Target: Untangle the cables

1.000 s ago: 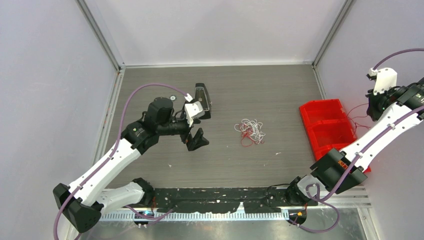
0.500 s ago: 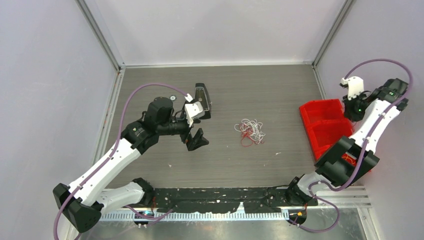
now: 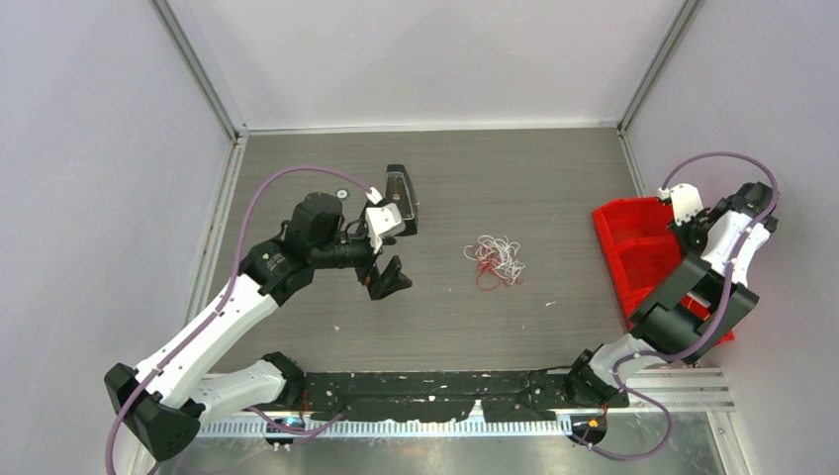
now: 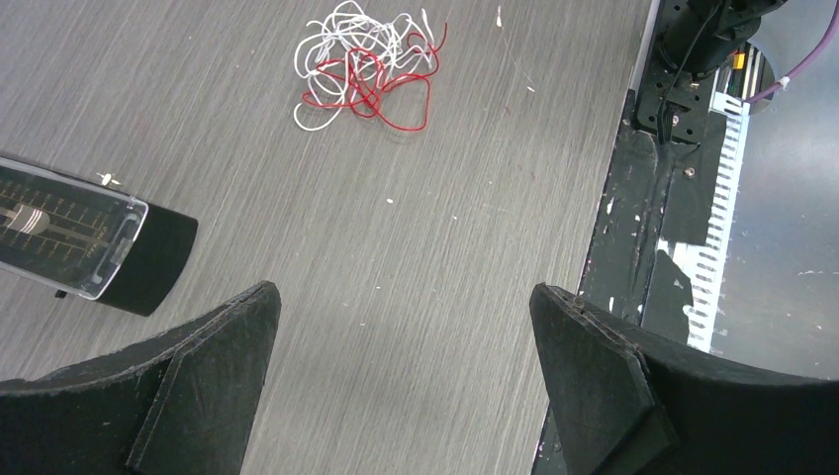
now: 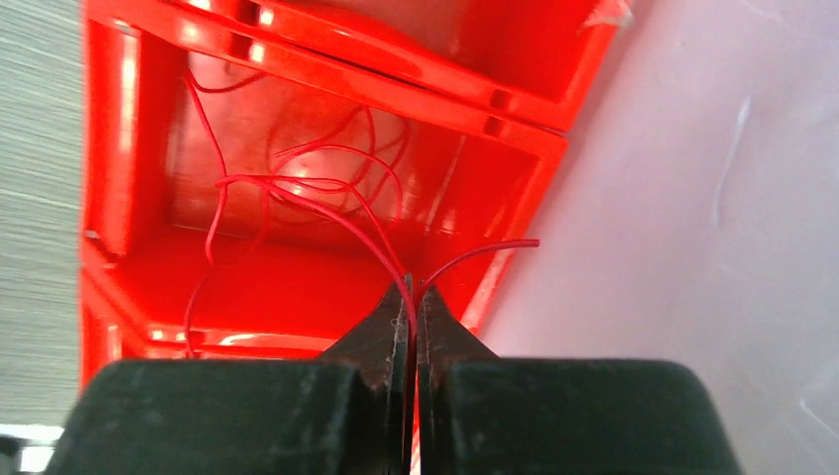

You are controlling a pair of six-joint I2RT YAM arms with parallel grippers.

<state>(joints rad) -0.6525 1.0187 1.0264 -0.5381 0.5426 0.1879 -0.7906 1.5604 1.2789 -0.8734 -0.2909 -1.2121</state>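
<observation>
A tangle of white and red cables (image 3: 496,260) lies on the table's middle; it also shows in the left wrist view (image 4: 364,65). My left gripper (image 3: 394,243) is open and empty, left of the tangle and above the table; in its own view (image 4: 404,332) the jaws stand wide apart. My right gripper (image 3: 690,230) hangs over the red bin (image 3: 638,247) at the right. In the right wrist view it (image 5: 412,297) is shut on a red cable (image 5: 326,213) that loops down into the bin (image 5: 129,178).
A black device with a clear cover (image 3: 400,196) lies beside the left gripper, also in the left wrist view (image 4: 74,242). A black strip (image 3: 425,392) runs along the near edge. Grey walls close in the back and both sides.
The right arm has swung down and leftward from beside the right wall to over the red bin, carrying the red cable. The left arm has not moved.
</observation>
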